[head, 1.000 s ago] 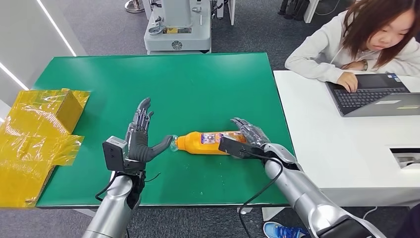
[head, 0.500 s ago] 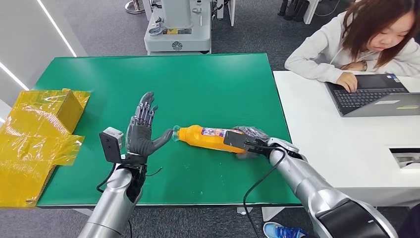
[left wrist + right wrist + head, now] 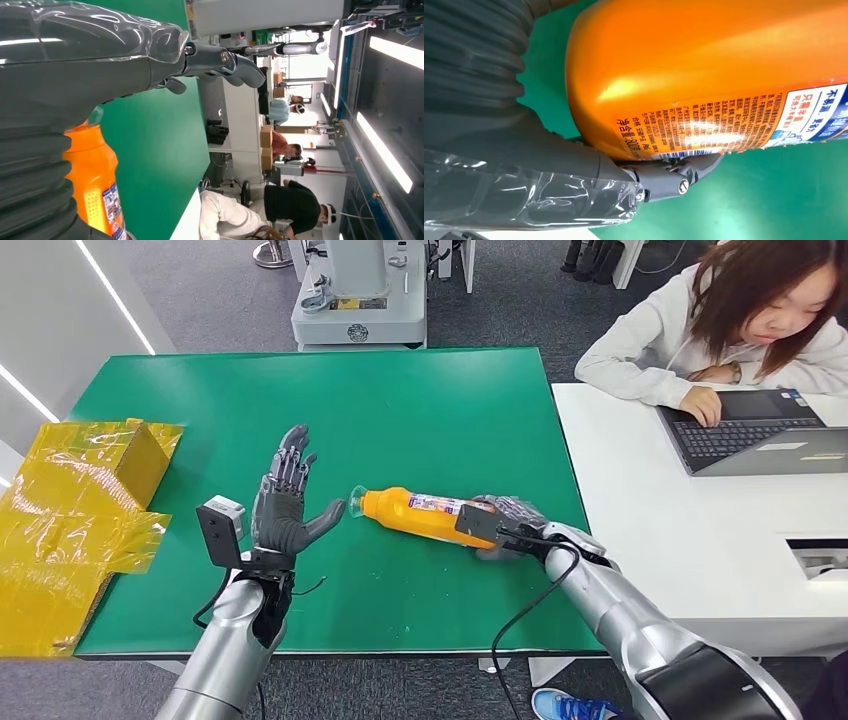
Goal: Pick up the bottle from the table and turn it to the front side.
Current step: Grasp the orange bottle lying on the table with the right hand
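yellow wrapped boxes sit on green table.

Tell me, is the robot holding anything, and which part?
Yes. The right hand grips the orange bottle around its base end; the left hand is open, holding nothing.

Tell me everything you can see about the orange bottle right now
The orange bottle looks like glossy plastic, with a clear cap end and a label of orange, white and blue print with a barcode. It lies roughly on its side over the green table, cap end toward the left hand. The right hand grips its base end. The left hand is open with spread fingers, thumb tip close to the cap; contact cannot be told.
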`<state>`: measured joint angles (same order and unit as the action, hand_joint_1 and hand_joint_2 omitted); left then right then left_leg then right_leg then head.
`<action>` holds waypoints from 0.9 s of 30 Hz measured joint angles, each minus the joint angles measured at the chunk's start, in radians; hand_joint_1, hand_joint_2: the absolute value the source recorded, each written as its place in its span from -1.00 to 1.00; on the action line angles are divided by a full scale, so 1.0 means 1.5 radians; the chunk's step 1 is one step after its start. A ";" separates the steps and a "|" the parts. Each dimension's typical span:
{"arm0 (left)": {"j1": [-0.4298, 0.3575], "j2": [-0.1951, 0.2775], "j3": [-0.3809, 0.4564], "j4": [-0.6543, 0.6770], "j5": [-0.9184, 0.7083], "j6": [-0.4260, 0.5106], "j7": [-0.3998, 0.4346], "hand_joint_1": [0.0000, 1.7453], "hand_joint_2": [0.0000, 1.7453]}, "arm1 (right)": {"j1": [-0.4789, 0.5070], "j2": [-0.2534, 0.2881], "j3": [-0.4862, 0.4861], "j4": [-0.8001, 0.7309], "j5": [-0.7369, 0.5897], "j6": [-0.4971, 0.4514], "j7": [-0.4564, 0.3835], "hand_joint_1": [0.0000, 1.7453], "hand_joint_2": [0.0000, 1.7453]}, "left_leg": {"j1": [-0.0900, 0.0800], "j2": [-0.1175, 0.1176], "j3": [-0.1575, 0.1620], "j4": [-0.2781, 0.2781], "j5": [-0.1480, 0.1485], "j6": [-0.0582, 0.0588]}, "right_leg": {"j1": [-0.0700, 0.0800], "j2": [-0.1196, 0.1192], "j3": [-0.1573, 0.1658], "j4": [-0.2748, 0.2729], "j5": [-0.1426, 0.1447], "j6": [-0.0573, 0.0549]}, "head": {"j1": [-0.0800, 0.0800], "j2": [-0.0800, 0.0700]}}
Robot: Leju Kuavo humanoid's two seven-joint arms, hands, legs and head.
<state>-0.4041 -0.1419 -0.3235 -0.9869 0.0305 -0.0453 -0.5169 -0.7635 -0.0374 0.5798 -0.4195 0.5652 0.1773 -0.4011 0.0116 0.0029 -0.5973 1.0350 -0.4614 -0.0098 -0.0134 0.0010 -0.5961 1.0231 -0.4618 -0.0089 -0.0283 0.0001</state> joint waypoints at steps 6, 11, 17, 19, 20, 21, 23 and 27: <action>0.008 0.007 0.000 0.000 0.010 0.010 -0.003 -1.00 1.00 | 0.067 0.000 -0.034 -0.051 -0.104 -0.047 -0.092 1.00 1.00 | 0.000 0.000 -0.001 0.000 0.000 0.000 | 0.000 0.000 0.000 0.000 0.000 0.000 | 0.000 0.000; 0.011 0.012 0.000 0.000 0.011 0.018 -0.009 -1.00 1.00 | 0.148 0.003 -0.059 -0.138 -0.165 -0.056 -0.129 1.00 1.00 | 0.000 -0.001 -0.002 0.000 0.000 0.000 | 0.000 -0.001 -0.001 0.000 -0.001 0.000 | 0.000 0.000; 0.013 0.015 0.005 0.000 0.010 0.054 -0.014 -1.00 1.00 | 0.259 0.010 -0.070 -0.267 -0.227 -0.083 -0.152 1.00 1.00 | 0.000 -0.002 -0.003 -0.001 -0.001 0.000 | 0.000 -0.002 -0.002 0.000 -0.001 0.000 | 0.000 0.000; 0.016 0.018 0.013 0.000 0.016 0.066 -0.014 -1.00 1.00 | 0.290 0.010 -0.078 -0.305 -0.245 -0.105 -0.154 1.00 1.00 | 0.000 -0.002 -0.003 -0.001 -0.001 0.000 | 0.000 -0.002 -0.002 0.000 -0.001 0.000 | 0.000 0.000; 0.017 0.020 0.019 0.000 0.020 0.070 -0.014 -1.00 1.00 | 0.304 0.010 -0.084 -0.323 -0.256 -0.115 -0.154 1.00 1.00 | 0.000 -0.002 -0.003 -0.001 -0.001 0.000 | 0.000 -0.002 -0.002 0.000 -0.001 0.000 | 0.000 0.000; 0.019 0.023 0.026 0.000 0.024 0.074 -0.015 -1.00 1.00 | 0.317 0.010 -0.092 -0.340 -0.266 -0.123 -0.155 1.00 1.00 | 0.000 -0.002 -0.003 -0.001 -0.001 0.000 | 0.000 -0.002 -0.002 0.000 -0.001 0.000 | 0.000 0.000; 0.022 0.028 0.040 -0.001 0.027 0.081 -0.017 -1.00 1.00 | 0.337 0.010 -0.110 -0.371 -0.281 -0.136 -0.155 1.00 1.00 | 0.000 -0.001 -0.003 -0.001 -0.001 0.000 | 0.000 -0.002 -0.002 0.000 -0.001 0.000 | 0.000 0.000; 0.023 0.040 0.067 -0.004 0.030 0.073 -0.006 -1.00 1.00 | 0.369 0.009 -0.153 -0.440 -0.300 -0.163 -0.162 1.00 1.00 | 0.000 -0.002 -0.003 -0.001 -0.001 0.000 | 0.000 -0.002 -0.002 0.000 -0.001 0.000 | 0.000 0.000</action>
<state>-0.3692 -0.0814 -0.2229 -0.9926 0.0762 0.0642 -0.5252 -0.2097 -0.0242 0.3500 -1.0794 0.1152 -0.0669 -0.6436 0.0117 0.0004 -0.6022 1.0339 -0.4622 -0.0099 -0.0133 -0.0022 -0.5998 1.0233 -0.4638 -0.0096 -0.0283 0.0000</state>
